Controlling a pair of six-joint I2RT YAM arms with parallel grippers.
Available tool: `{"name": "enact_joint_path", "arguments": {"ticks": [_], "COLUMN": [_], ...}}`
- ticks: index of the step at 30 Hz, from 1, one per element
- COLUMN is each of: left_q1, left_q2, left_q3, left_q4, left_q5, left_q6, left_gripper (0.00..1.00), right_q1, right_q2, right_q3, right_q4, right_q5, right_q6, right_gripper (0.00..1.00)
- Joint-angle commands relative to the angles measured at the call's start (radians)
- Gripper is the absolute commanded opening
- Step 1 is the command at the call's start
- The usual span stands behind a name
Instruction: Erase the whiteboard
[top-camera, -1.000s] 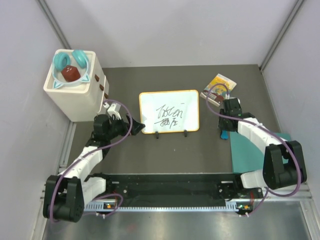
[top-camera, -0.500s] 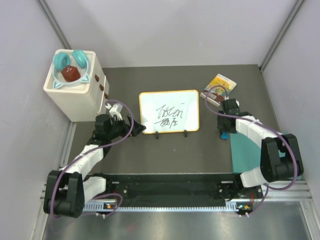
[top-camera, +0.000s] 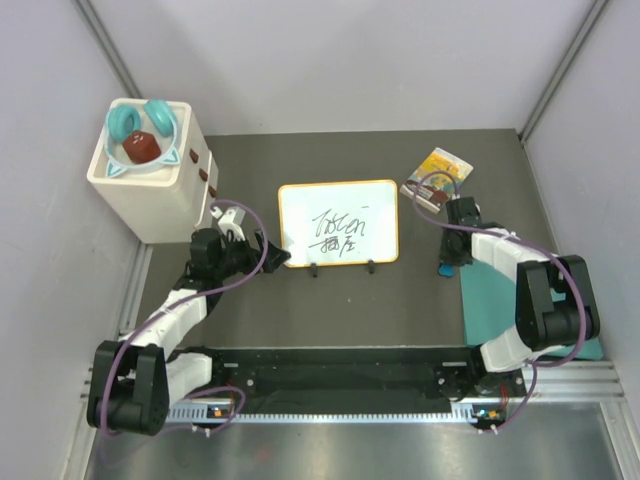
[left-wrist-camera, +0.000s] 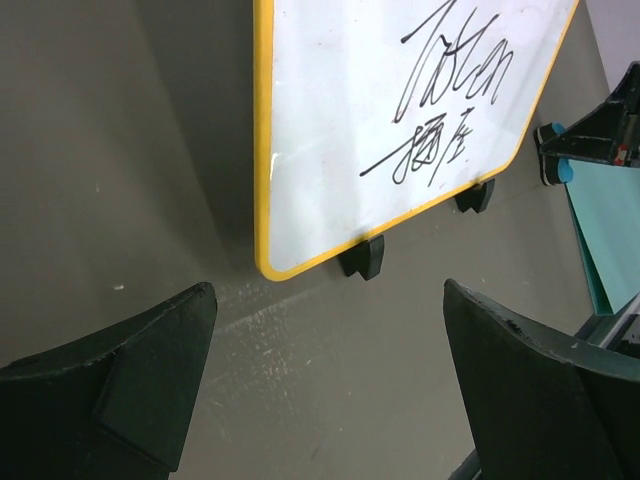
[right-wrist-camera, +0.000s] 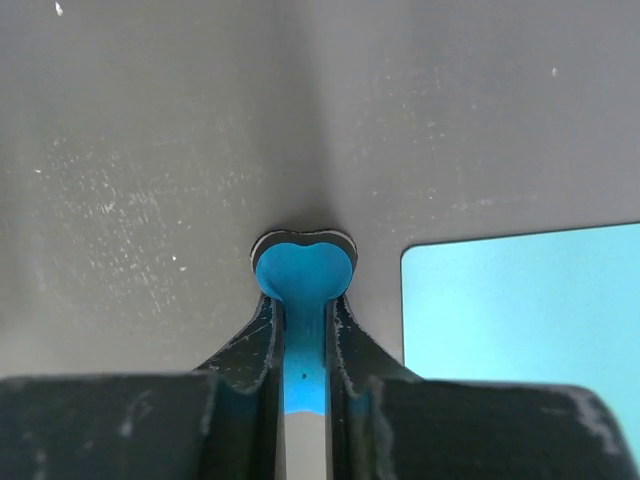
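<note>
The whiteboard (top-camera: 338, 222) lies in the middle of the table, orange-yellow framed, with black scribbles and two black feet on its near edge. It also shows in the left wrist view (left-wrist-camera: 350, 130). My left gripper (top-camera: 274, 256) is open and empty, just left of the board's near-left corner; the jaws (left-wrist-camera: 328, 300) stand wide apart over bare table. My right gripper (top-camera: 447, 266) is right of the board, pointing down at the table. It (right-wrist-camera: 304, 305) is shut on a blue eraser (right-wrist-camera: 303, 262), whose felt end is at the table surface beside the mat's corner.
A flat teal mat (top-camera: 497, 300) lies at the right, close to the eraser (right-wrist-camera: 520, 300). A small yellow-covered book (top-camera: 438, 167) lies behind the right gripper. A white box (top-camera: 150, 195) with teal headphones and a red object stands at the back left.
The right arm's elbow has swung slightly left and farther back; its gripper stays by the mat's corner with the eraser. The left gripper has hardly moved.
</note>
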Motion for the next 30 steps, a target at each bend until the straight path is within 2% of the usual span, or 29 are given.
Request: {"name": "enact_joint_path", "arguments": {"ticks": [1, 10, 15, 22, 30], "left_q1": [0.002, 0.004, 0.005, 0.014, 0.015], "left_q2": [0.006, 0.048, 0.132, 0.281, 0.364], "left_q3": [0.032, -0.007, 0.008, 0.084, 0.007], "left_q4": [0.015, 0.162, 0.222, 0.225, 0.470], "left_q5": [-0.028, -0.072, -0.022, 0.079, 0.135], "left_q6": [0.021, 0.000, 0.000, 0.030, -0.023], "left_gripper": [0.99, 0.99, 0.97, 0.92, 0.91], "right_q1": [-0.004, 0.032, 0.144, 0.304, 0.388], "right_q2": [-0.005, -0.210, -0.302, -0.283, -0.175], "right_q3": [-0.018, -0.024, -0.002, 0.066, 0.151], "right_q4": [0.054, 0.038, 0.068, 0.117, 0.148], "right_q5": [-0.050, -0.156, -0.193, -0.173, -0.167], "right_q6": [0.006, 0.014, 0.054, 0.105, 0.123], "right_gripper": [0.00, 0.00, 0.00, 0.00, 0.00]}}
